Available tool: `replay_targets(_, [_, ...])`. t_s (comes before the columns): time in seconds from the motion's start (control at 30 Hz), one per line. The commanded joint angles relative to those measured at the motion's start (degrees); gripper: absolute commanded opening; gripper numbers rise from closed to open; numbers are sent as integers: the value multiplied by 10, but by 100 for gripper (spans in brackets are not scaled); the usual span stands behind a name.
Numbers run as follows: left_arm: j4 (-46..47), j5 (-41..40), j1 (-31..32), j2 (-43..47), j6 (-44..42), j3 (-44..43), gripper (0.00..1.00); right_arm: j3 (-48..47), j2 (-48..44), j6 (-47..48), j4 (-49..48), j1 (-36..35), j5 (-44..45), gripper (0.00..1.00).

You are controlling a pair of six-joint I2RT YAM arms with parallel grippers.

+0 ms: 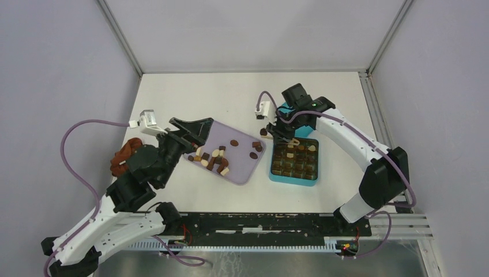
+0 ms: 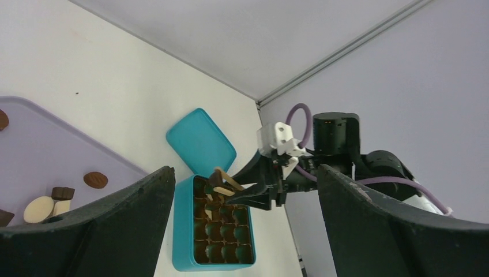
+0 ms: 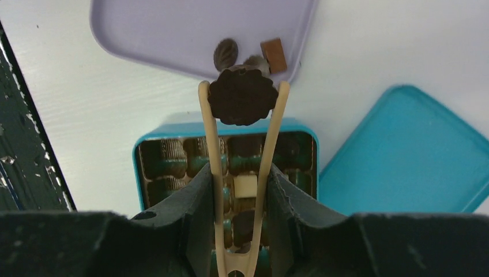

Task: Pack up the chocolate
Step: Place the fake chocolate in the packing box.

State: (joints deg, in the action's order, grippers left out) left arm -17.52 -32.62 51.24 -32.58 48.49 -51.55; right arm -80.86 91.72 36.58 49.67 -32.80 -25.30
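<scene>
My right gripper [image 3: 239, 173] is shut on beige tongs [image 3: 210, 138]. The tong tips pinch a round, dark brown, scalloped chocolate [image 3: 243, 95] in the air just past the far rim of the open teal box [image 3: 138, 156], near the tray's corner. A few cells of the box [image 1: 272, 173] hold pieces, one of them cream-white [image 3: 244, 186]. Several loose chocolates [image 1: 213, 158] lie on the lavender tray [image 1: 242, 167]. My left gripper [image 1: 199, 134] hangs open over the tray's far left part, holding nothing. In the left wrist view it [image 2: 245, 173] frames the box [image 2: 183, 231] and tongs [image 2: 230, 182].
The teal lid [image 3: 403, 156] lies flat beyond the box, partly under my right arm. A rust-brown cloth lump [image 1: 124, 156] sits at the left beside my left arm. Side walls close in the white table.
</scene>
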Motion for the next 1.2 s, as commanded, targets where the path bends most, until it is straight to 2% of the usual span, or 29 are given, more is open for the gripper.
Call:
replay_targets(0.0, [-3, 5, 1, -46, -1, -8, 97, 54, -60, 17, -13, 38, -28, 20])
replay_targets(0.27, [-8, 29, 2, -136, -13, -17, 97, 143, -124, 37, -4, 92, -18, 20])
replay_targets(0.53, [1, 48, 2, -194, -3, -6, 96, 193, -146, 76, 14, 99, 39, 21])
replay_targets(0.87, [-6, 40, 1, -207, 8, 1, 96, 201, -118, 101, 22, 88, 73, 21])
replay_targets(1.17, [-47, -2, 2, -180, 23, 1, 96, 203, -90, 87, 12, 25, 117, 23])
